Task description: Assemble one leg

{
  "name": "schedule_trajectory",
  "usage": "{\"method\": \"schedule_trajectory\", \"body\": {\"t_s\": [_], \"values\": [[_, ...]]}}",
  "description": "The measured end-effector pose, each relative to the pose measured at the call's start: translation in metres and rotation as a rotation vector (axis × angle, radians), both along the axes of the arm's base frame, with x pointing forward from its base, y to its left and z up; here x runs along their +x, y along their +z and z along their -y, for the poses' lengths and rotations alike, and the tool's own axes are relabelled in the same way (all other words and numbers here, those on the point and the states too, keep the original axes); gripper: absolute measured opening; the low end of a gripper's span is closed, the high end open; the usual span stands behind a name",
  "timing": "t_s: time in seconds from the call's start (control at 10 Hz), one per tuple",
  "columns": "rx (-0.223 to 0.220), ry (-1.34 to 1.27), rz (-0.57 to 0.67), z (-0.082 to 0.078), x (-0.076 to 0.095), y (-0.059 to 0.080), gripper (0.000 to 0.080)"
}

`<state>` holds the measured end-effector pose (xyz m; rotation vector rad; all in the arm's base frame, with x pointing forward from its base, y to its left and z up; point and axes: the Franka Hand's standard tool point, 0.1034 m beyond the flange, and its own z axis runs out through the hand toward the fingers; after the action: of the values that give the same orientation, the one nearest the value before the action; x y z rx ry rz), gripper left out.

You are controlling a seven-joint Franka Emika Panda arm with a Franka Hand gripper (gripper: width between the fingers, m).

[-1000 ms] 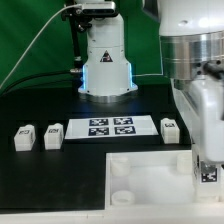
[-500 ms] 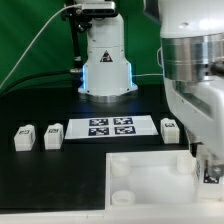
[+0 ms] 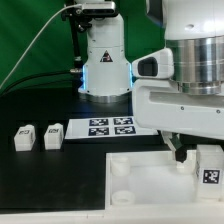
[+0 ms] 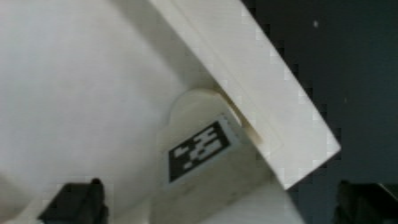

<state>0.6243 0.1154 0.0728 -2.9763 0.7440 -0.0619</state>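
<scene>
A leg with a tag on its face stands at the white panel's corner on the exterior view's right. It shows in the wrist view as a tagged peg on the panel. My gripper hangs just above and beside it. In the wrist view the gripper is open, its dark fingertips wide apart and clear of the leg. Two more legs stand on the exterior view's left. Another leg is hidden behind the arm.
The marker board lies behind the panel, partly covered by the arm. The robot base stands at the back. The arm's large white body fills the exterior view's right side. A round socket shows at the panel's corner.
The wrist has turned, so the arm's body now reaches across the exterior view's right and covers the leg beside the marker board. The leg at the panel's corner now stands more exposed.
</scene>
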Motion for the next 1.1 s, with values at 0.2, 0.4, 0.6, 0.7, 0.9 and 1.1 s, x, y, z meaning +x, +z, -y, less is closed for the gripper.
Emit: {"method": "schedule_trajectory", "body": {"t_s": [0.2,0.4,0.6,0.7,0.9,1.1], "values": [[-0.032,0.402,0.008,0.0013,-0.0011,0.0009,0.0649],[-0.03,0.356,0.007,0.0017,-0.0013,0.0002,0.0635],[-0.01,0.158,-0.004,-0.0003,-0.0017,-0.0001,0.0285],[-0.004,0.063,-0.01,-0.0003,-0.0017,-0.0001,0.0285],[0.008,-0.164,-0.022,0.0,-0.0013,0.0,0.029],[0.039,-0.688,-0.079,-0.0001,0.0018,-0.0006,0.029]]}}
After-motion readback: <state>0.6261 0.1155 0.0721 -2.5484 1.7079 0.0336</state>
